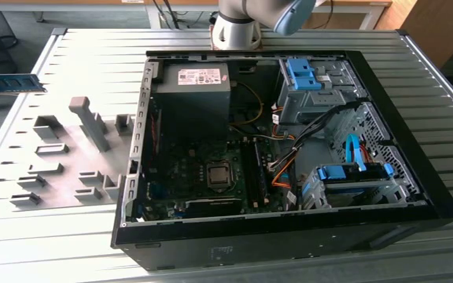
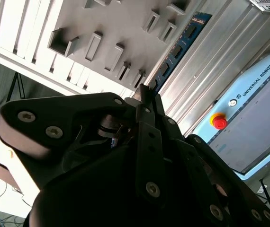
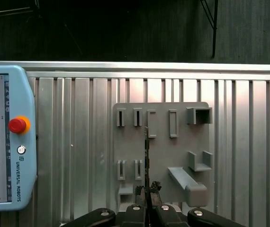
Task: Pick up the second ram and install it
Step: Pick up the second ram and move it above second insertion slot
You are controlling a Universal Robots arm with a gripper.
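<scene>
Our gripper (image 3: 147,190) is clamped on the second ram (image 3: 147,146). In the first wrist view its two fingertips (image 3: 140,190) press on either side of the board, which we see edge-on as a thin dark line reaching away from them. In the second wrist view the black gripper (image 2: 143,97) holds one end of the second ram (image 2: 175,49), a dark blue board with black chips that runs out from the fingers.

Behind the stick in both wrist views lies the grey fixture plate (image 3: 163,142) (image 2: 125,23) with its raised blocks, on the ribbed aluminium table (image 3: 78,142). Beside the plate rests a pale blue teach pendant (image 3: 7,156) (image 2: 253,123) with a red button (image 3: 17,125).

In the exterior view the second ram (image 1: 10,82) juts in at the upper left of the frame, near the table's edge and apart from the plate (image 1: 65,162) at centre left. The open computer case (image 1: 439,206) fills the centre and right, with the motherboard (image 1: 203,159) and its long black slots (image 1: 252,168) inside.
</scene>
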